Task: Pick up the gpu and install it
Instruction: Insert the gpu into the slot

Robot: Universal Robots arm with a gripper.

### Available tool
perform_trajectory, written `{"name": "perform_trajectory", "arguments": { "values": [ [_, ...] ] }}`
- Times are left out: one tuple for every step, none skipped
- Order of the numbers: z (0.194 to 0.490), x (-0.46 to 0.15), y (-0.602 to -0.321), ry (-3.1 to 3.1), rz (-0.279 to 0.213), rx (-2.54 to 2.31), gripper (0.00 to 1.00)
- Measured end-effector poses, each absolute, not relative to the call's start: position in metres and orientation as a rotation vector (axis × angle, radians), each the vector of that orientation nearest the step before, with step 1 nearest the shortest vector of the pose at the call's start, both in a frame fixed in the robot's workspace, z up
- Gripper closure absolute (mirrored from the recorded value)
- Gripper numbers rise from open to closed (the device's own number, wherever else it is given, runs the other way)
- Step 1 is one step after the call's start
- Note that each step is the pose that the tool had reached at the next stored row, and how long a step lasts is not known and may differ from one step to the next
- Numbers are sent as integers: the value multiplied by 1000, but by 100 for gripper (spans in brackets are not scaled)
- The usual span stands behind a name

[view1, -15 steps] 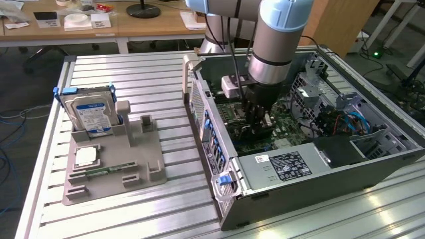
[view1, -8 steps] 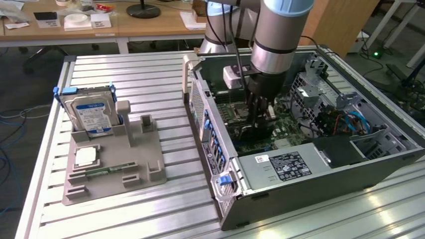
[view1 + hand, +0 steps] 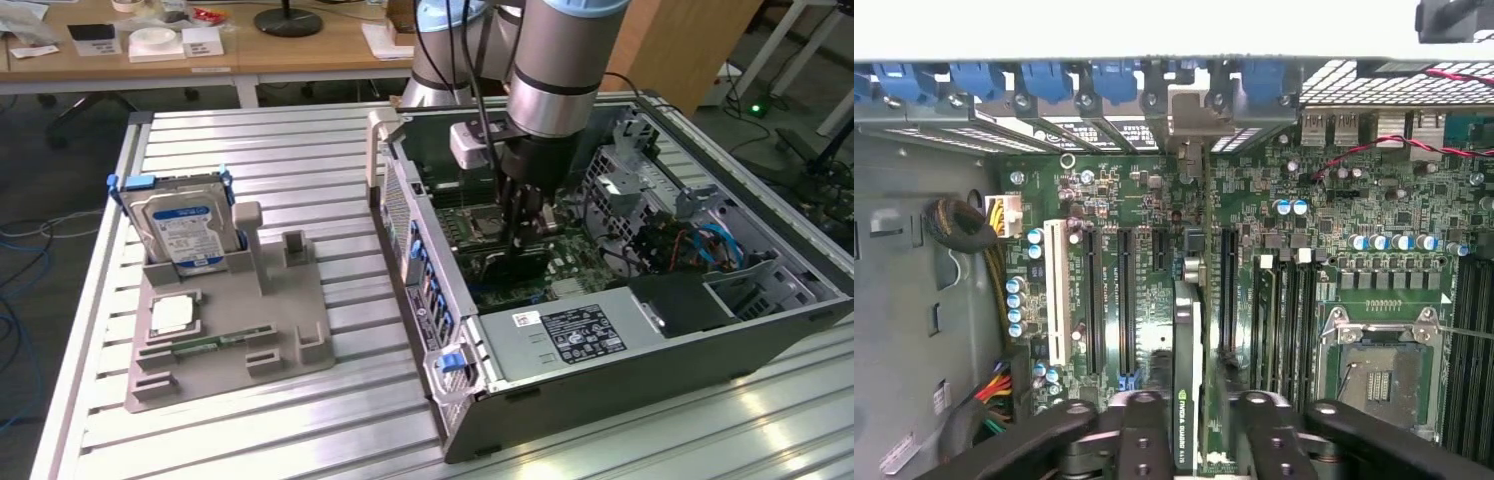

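So the gpu [image 3: 1187,375] is standing on edge over a motherboard [image 3: 1134,260] slot inside the open PC case [image 3: 747,330], fingers [image 3: 1144,430] closing on its top edge. Stiff, light, fragile board, so gripping the edges seems safest.

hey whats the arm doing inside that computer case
The robot arm has reached down into the open computer case lying on the slatted table. Its end effector is closing on the gpu, which stands on edge on the motherboard in line with the expansion slots. On the exterior view's left, a hard drive stands in a grey parts holder with other small components.
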State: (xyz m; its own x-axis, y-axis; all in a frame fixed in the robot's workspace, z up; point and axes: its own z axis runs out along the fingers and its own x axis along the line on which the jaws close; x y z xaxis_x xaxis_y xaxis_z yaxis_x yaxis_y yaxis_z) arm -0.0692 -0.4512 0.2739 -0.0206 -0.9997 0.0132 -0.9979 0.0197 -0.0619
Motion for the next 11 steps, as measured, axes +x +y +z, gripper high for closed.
{"name": "perform_trajectory", "arguments": {
  "values": [
    [274,-69,-451,2219,-83,-2174,73],
    [274,-69,-451,2219,-83,-2174,78],
    [274,-69,-451,2219,-83,-2174,84],
    [274,-69,-451,2219,-83,-2174,84],
    [274,-69,-451,2219,-83,-2174,84],
    [274,-69,-451,2219,-83,-2174,90],
    [274,-69,-451,2219,-83,-2174,89],
    [274,-69,-451,2219,-83,-2174,89],
    [274,-69,-451,2219,-83,-2174,89],
    [274,-69,-451,2219,-83,-2174,89],
    [274,-69,-451,2219,-83,-2174,89]
  ]
}}
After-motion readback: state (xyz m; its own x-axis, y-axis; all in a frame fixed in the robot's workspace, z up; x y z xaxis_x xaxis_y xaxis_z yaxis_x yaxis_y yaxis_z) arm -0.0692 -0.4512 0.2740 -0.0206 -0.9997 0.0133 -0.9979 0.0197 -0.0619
